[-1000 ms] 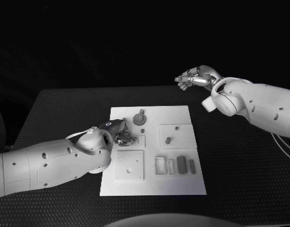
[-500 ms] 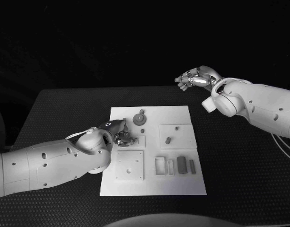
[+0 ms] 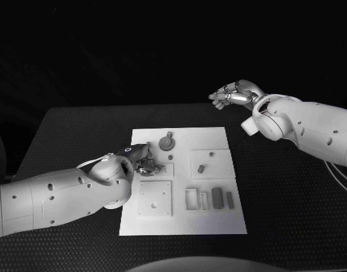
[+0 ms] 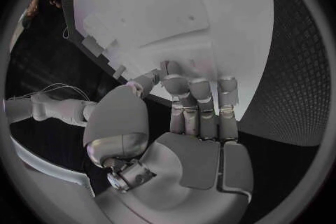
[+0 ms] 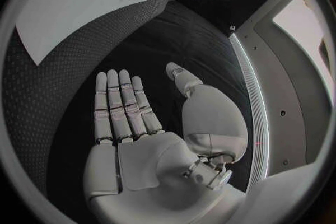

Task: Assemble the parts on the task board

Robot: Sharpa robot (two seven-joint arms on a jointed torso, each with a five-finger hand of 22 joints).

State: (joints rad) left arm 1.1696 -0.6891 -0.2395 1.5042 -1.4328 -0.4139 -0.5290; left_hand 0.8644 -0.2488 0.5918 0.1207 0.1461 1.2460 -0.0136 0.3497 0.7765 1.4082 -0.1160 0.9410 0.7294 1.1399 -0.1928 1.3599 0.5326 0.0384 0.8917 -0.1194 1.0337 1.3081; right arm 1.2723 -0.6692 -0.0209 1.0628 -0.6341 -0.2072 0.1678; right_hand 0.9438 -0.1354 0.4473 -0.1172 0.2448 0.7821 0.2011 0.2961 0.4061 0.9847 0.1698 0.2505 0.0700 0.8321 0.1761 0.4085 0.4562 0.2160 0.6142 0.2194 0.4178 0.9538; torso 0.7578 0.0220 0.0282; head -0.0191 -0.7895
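Note:
The white task board (image 3: 214, 221) lies in the middle of the black table. My left hand (image 3: 143, 161) is over its left side, fingertips just above the board (image 4: 175, 5) beside a small square plate (image 3: 163, 169). The fingers (image 4: 199, 95) are bent close together with the thumb alongside; whether they hold a part is hidden. A round grey part (image 3: 167, 141) stands just behind that hand. A small peg (image 3: 201, 168) sits on a square plate to the right. My right hand (image 3: 234, 94) hangs raised past the table's far edge, its fingers (image 5: 119, 103) stretched out with nothing in them.
Near the board's front lie a larger square plate (image 3: 154, 197), two slotted frames (image 3: 191, 198) and two dark bars (image 3: 217, 196). Black table (image 3: 287, 192) surrounds the board on all sides.

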